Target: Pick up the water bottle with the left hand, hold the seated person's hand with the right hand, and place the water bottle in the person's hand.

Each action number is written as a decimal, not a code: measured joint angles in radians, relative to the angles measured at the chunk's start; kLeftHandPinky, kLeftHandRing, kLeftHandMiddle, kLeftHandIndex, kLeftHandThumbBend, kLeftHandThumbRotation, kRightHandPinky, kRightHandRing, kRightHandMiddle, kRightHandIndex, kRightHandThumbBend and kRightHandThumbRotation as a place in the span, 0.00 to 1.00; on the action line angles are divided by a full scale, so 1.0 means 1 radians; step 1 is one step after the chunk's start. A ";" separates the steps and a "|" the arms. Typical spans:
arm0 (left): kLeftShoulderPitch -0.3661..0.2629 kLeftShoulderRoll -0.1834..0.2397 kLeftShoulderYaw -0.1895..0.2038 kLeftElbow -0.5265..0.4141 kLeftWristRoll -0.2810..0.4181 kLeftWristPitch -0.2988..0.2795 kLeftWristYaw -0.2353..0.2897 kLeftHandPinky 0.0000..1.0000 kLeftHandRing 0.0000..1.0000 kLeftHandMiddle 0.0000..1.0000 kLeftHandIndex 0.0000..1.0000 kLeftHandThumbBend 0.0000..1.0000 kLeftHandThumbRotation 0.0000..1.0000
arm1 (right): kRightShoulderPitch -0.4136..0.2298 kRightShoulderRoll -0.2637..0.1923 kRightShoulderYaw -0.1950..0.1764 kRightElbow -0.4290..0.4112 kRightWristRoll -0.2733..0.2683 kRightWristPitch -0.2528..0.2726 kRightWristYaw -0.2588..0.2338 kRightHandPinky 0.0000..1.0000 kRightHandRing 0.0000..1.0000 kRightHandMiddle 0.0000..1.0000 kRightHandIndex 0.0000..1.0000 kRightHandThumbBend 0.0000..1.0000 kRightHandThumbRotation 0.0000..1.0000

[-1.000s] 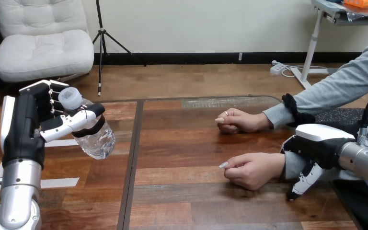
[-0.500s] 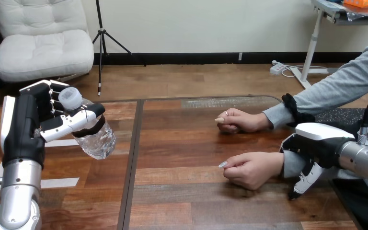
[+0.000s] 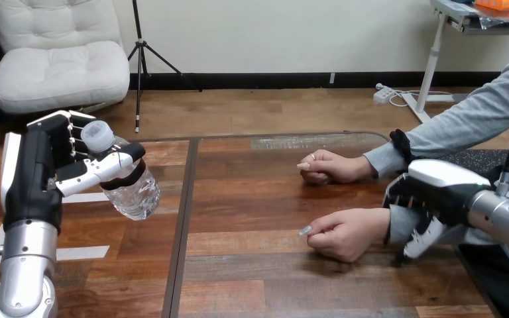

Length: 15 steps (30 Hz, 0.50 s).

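My left hand (image 3: pixel 40 172) is raised over the table's left side, its fingers and thumb curled round a clear water bottle (image 3: pixel 132 189) with a pale cap, tilted so the cap points up and left. The person's nearer hand (image 3: pixel 344 232) rests on the wooden table (image 3: pixel 252 199) at the right, loosely closed. My right hand (image 3: pixel 441 189) sits over that arm at the grey cuff. Its fingers curl over the far side of the wrist and its thumb reaches down the near side. The bottle is far left of the person's hand.
The person's other hand (image 3: pixel 331 165) lies on the table farther back, in a loose fist. A dark seam (image 3: pixel 182 225) runs front to back across the tabletop, and white tape strips (image 3: pixel 83 252) lie near my left arm.
My right hand has moved a little up and left along the person's arm and begun to close round the wrist. The person's nearer hand shifted slightly left. My left hand and the bottle stayed still.
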 measured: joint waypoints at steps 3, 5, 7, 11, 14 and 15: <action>0.000 0.000 0.000 0.000 0.000 0.000 0.000 0.32 0.37 0.40 0.40 0.75 0.00 | 0.000 0.000 -0.003 0.000 0.008 -0.008 -0.017 0.45 0.47 0.52 0.55 0.91 0.00; 0.000 0.000 0.000 0.000 0.000 0.000 0.000 0.32 0.37 0.40 0.40 0.74 0.00 | 0.000 0.000 -0.005 0.000 0.011 -0.013 -0.027 0.44 0.46 0.51 0.54 0.90 0.00; 0.000 0.000 0.000 0.000 0.000 0.000 0.000 0.32 0.37 0.40 0.40 0.74 0.00 | 0.000 0.000 -0.007 0.000 0.016 -0.017 -0.032 0.43 0.45 0.51 0.54 0.89 0.00; 0.000 0.000 0.000 0.000 0.000 0.000 0.000 0.32 0.37 0.40 0.40 0.74 0.00 | 0.000 0.000 -0.008 0.000 0.028 -0.019 -0.034 0.40 0.43 0.49 0.53 0.87 0.00; 0.000 0.000 0.000 0.000 0.000 0.000 0.000 0.32 0.37 0.40 0.40 0.74 0.00 | 0.000 0.000 -0.008 0.000 0.032 -0.021 -0.035 0.39 0.42 0.48 0.52 0.86 0.00; 0.000 0.000 0.000 0.000 0.000 0.000 0.000 0.32 0.37 0.40 0.40 0.74 0.00 | 0.000 0.000 -0.008 0.001 0.033 -0.022 -0.036 0.39 0.42 0.48 0.52 0.86 0.00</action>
